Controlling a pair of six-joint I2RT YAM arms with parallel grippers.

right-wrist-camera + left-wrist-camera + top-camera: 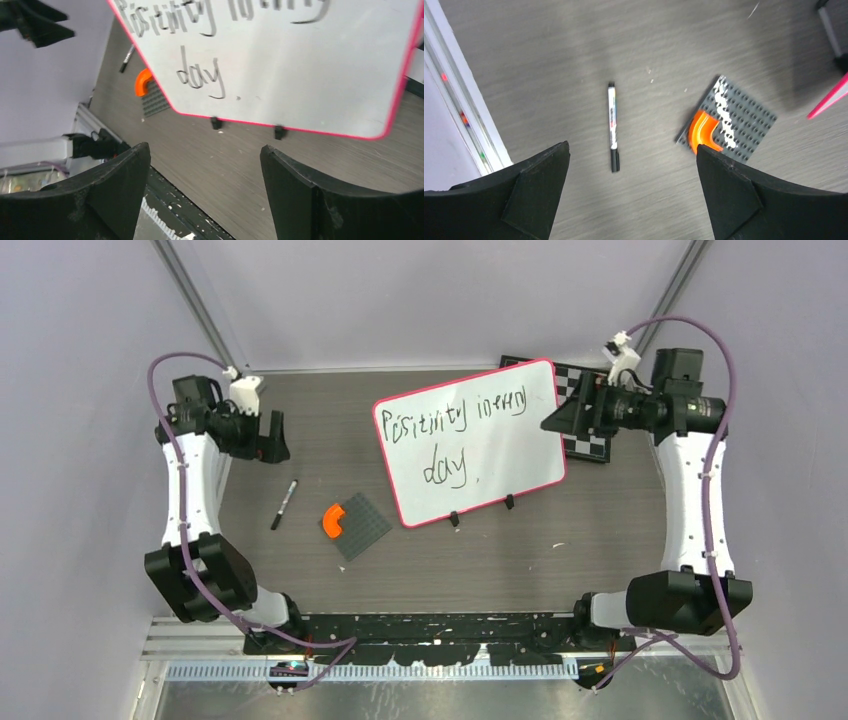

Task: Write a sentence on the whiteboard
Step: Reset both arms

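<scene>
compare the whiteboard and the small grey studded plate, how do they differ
The whiteboard is far larger than the grey plate. The whiteboard is smooth white with a red-pink rim; the plate is dark grey and studded. The whiteboard bears black handwriting, while the plate carries an orange curved piece at one edge. Both are flat four-sided boards on the table, set askew.

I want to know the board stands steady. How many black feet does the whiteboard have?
2. Both clip the near rim of the whiteboard: one foot left of its middle, the other foot right of it. The right pincer covers part of its side rim.
</scene>
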